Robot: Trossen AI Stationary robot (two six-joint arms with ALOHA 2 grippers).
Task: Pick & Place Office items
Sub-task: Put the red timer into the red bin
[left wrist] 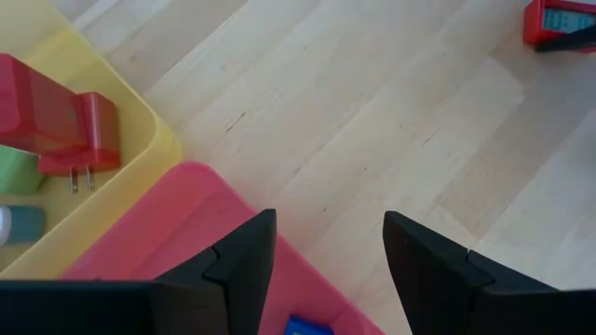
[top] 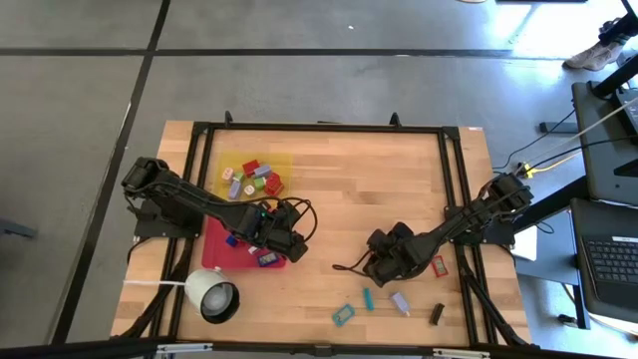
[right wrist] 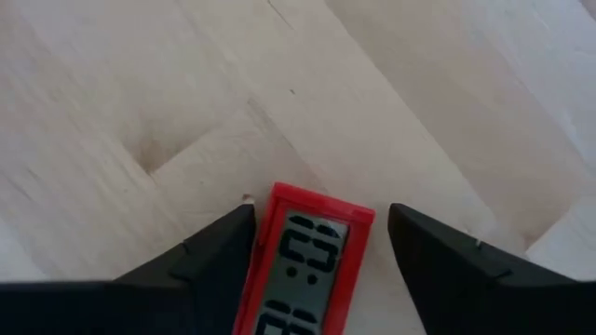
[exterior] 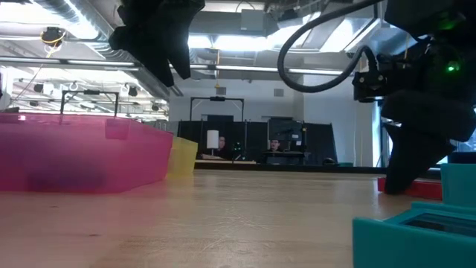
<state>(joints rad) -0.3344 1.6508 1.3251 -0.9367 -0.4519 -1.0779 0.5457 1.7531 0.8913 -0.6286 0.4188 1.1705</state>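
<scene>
My right hand (right wrist: pixel 317 256) hung low over the right side of the wooden bench (top: pixel 339 179), its fingers spread to either side of the small red rectangular piece with a grey digit display (right wrist: pixel 307 265), which lay flat between them with its long axis running away from my wrist; the fingers were not yet touching it as far as I could tell, and the display's digits were cut off and unreadable. My left hand (left wrist: pixel 326 261), spread and holding nothing, waited over the pink plastic tray (left wrist: pixel 200 209), so the right was much the nearer.
</scene>
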